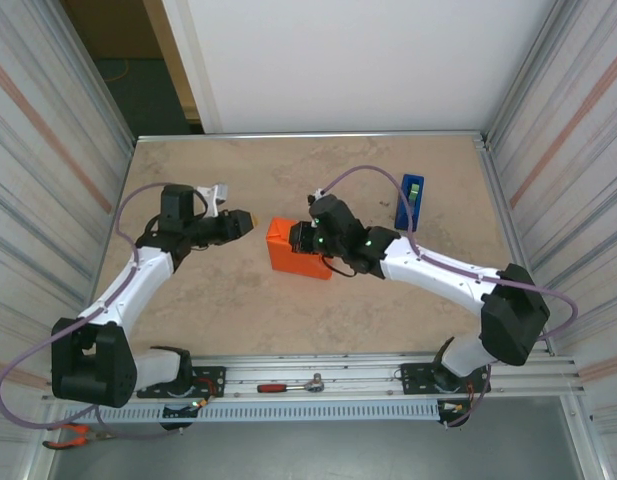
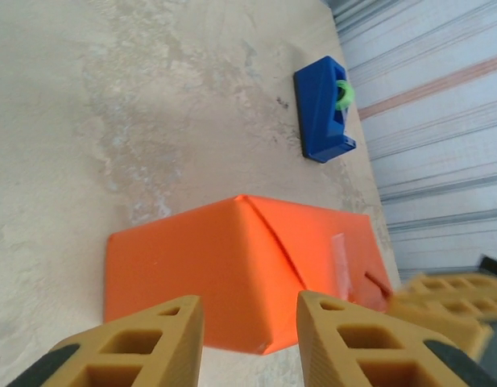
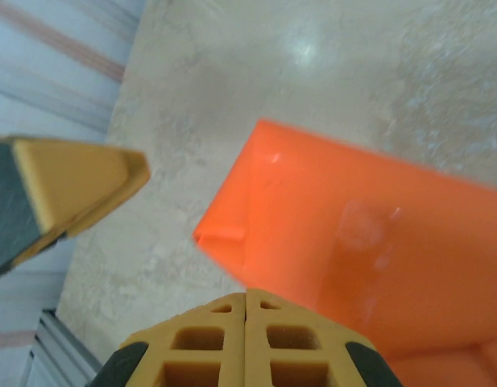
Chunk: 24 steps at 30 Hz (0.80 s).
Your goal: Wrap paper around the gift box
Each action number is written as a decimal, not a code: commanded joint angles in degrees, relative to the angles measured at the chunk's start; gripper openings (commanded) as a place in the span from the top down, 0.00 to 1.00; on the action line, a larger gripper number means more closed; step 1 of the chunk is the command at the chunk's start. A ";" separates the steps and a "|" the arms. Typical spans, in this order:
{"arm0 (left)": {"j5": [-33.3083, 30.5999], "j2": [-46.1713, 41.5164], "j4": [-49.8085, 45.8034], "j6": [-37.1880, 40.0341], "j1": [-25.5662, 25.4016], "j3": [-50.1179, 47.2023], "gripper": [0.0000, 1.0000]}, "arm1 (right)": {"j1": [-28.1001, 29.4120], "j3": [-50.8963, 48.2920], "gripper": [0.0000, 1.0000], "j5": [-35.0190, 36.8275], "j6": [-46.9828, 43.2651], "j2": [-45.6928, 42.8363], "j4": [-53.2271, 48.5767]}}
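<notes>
Now the paper point(image 2: 232, 266) sits folded box-tight, taped — left fingers point(image 2: 176, 347) parted, empty; right fingers point(image 3: 224, 318) pressed together, empty.

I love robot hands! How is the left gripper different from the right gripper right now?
The left gripper has its fingers spread open; the right gripper has its fingers pressed shut together. The left gripper sits a small gap away from the orange paper; the right gripper hangs over the paper's edge. Both have yellow fingers and both point toward the paper.

tape dispenser point(image 1: 409, 202) right of paper point(image 1: 286, 256), tabletop point(image 1: 238, 310) open
</notes>
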 commanded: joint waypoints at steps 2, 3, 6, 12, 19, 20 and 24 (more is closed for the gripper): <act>-3.32 -1.73 0.88 2.44 0.73 -1.40 0.61 | 4.38 0.66 1.00 8.21 -1.96 -0.90 -6.45; -3.54 -1.73 0.86 2.66 0.80 -1.56 0.61 | 5.20 0.51 1.00 9.48 -1.97 -0.72 -6.78; -4.42 -1.70 0.95 3.17 0.91 -1.95 0.60 | 7.09 0.20 1.00 12.02 -1.39 0.46 -6.90; -4.71 -1.61 0.96 3.76 1.00 -2.23 0.60 | 7.67 0.57 1.00 14.24 -1.32 2.91 -5.06; -5.05 -2.10 1.64 3.89 1.04 -2.78 0.59 | 6.23 0.74 1.00 15.03 -1.52 4.72 -4.50; -5.04 -2.16 1.74 3.89 1.09 -2.92 0.59 | 5.68 0.49 1.00 15.21 -1.47 4.67 -4.52; -4.41 -2.14 2.32 3.88 1.08 -3.05 0.58 | 3.54 -0.87 1.00 14.18 -1.25 3.53 -3.68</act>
